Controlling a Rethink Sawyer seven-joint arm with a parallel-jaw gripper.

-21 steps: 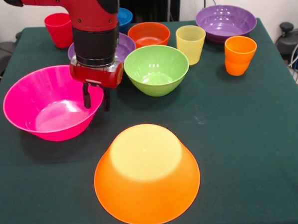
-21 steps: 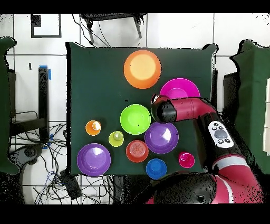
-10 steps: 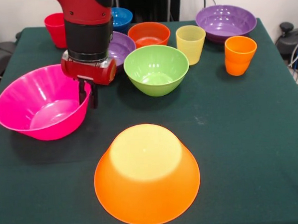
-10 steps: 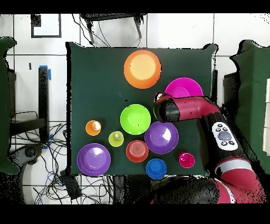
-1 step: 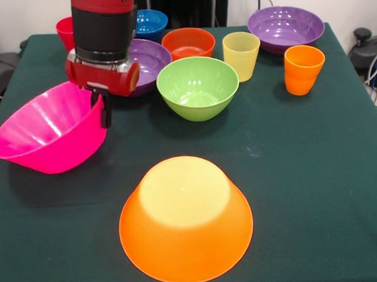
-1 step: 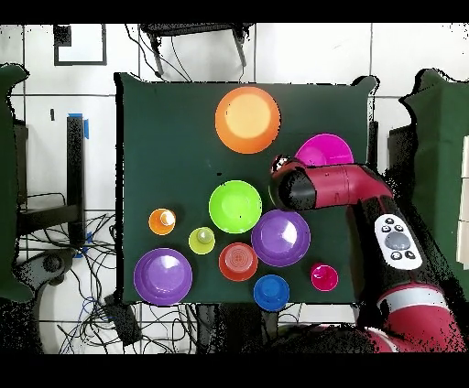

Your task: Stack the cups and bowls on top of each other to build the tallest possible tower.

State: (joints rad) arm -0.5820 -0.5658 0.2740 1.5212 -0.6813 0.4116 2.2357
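The large orange bowl [image 5: 185,217] [image 6: 247,119] lies upturned on the green cloth near the front edge, with nothing on it. My gripper [image 5: 101,115] is shut on the right rim of the hot pink bowl [image 5: 49,135] [image 6: 322,148], which hangs tilted with its opening turned up and to the left. One finger [image 5: 105,114] shows outside the rim. The lime green bowl [image 5: 198,87] stands upright just right of the gripper. Behind it are a purple bowl [image 5: 149,59], the small red-orange bowl [image 5: 188,42], the blue bowl [image 5: 149,23] and the red cup [image 5: 66,30].
The pale yellow cup [image 5: 241,55], the orange cup [image 5: 303,68] and the second purple bowl [image 5: 285,27] stand upright at the back right. The arm [image 6: 339,188] reaches in over the table's right side in the overhead view.
The gripper has risen and shifted left with the pink bowl's rim in it. The bowl went from flat on the cloth to tilted with its right side raised.
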